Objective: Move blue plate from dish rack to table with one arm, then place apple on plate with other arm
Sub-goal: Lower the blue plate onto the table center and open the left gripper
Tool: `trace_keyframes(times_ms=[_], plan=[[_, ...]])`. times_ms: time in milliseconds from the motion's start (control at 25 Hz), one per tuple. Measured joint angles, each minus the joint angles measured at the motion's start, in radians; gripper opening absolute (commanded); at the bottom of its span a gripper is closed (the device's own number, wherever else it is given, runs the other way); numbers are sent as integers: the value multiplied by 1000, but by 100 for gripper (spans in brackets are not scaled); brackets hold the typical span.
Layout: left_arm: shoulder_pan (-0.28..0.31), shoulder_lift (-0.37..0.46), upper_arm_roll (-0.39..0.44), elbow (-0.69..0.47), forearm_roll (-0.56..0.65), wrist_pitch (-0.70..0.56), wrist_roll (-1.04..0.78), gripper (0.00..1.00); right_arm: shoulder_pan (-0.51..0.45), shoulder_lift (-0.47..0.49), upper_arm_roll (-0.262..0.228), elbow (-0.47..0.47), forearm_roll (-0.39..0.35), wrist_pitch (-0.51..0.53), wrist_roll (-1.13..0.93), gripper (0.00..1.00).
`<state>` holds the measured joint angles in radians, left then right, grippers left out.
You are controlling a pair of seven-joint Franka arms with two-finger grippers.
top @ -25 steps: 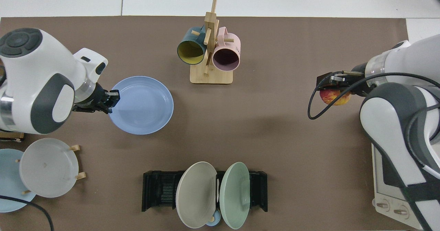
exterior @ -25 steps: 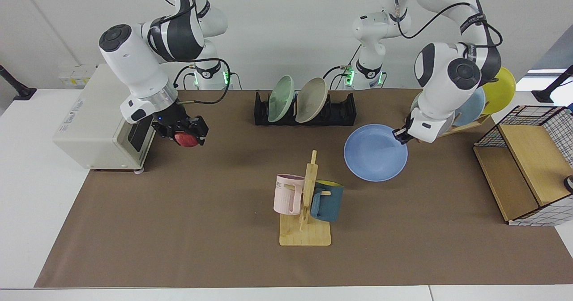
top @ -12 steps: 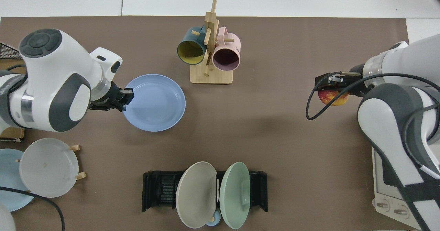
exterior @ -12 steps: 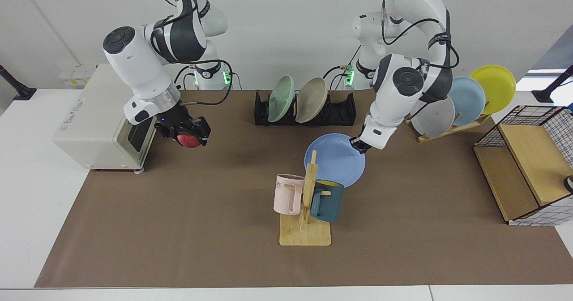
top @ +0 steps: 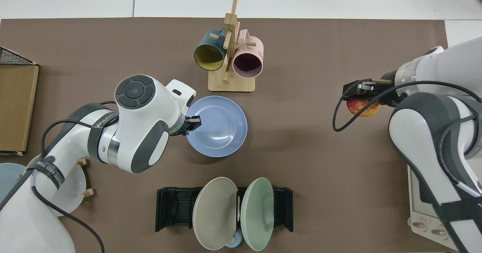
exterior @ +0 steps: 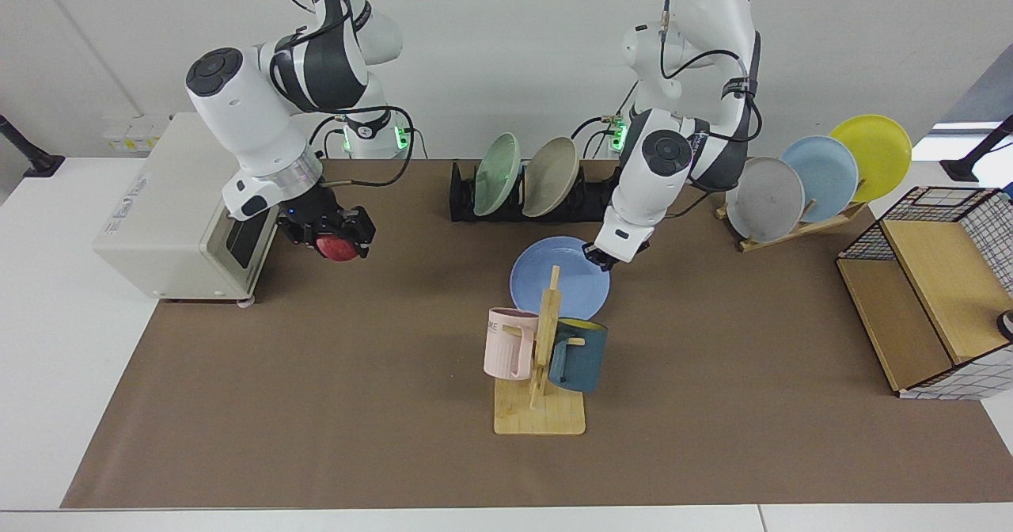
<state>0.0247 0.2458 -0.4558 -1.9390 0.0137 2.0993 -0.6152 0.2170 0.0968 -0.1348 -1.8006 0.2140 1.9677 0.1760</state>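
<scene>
Left fingers [exterior: 599,256] pinch the blue plate [exterior: 558,279]; right fingers [exterior: 339,241] grip the apple [exterior: 335,248].

Bright even light, soft shadows, sharp focus

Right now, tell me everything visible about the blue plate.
The blue plate is round, shallow, matte periwinkle, with a raised rim and flat centre. The left gripper pinches its rim. It sits face-up and about level over the brown mat, between the mug tree and dish rack; whether it touches down is unclear.
</scene>
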Motion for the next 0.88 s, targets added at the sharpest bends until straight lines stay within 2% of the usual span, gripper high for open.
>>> trace_keyframes(times_ms=[320,560,600,640,680,880], plan=[[-1,-7,-46,-35,-17,16,-23,0,15,0,1,-1,0,0,15,0],[0,-8,-53,-72,-18,76,-24,0,17,0,1,-1,0,0,23,0],[0,-8,-53,-76,-18,85,-25,31,20,0,2,-1,0,0,29,0],[0,-8,-54,-79,-19,93,-28,68,25,0,2,-1,0,0,33,0],[0,-8,-54,-80,-19,100,-29,100,28,0,2,-1,0,0,37,0],[0,-10,-54,-81,-17,104,-28,100,40,0,3,-1,0,0,57,0]])
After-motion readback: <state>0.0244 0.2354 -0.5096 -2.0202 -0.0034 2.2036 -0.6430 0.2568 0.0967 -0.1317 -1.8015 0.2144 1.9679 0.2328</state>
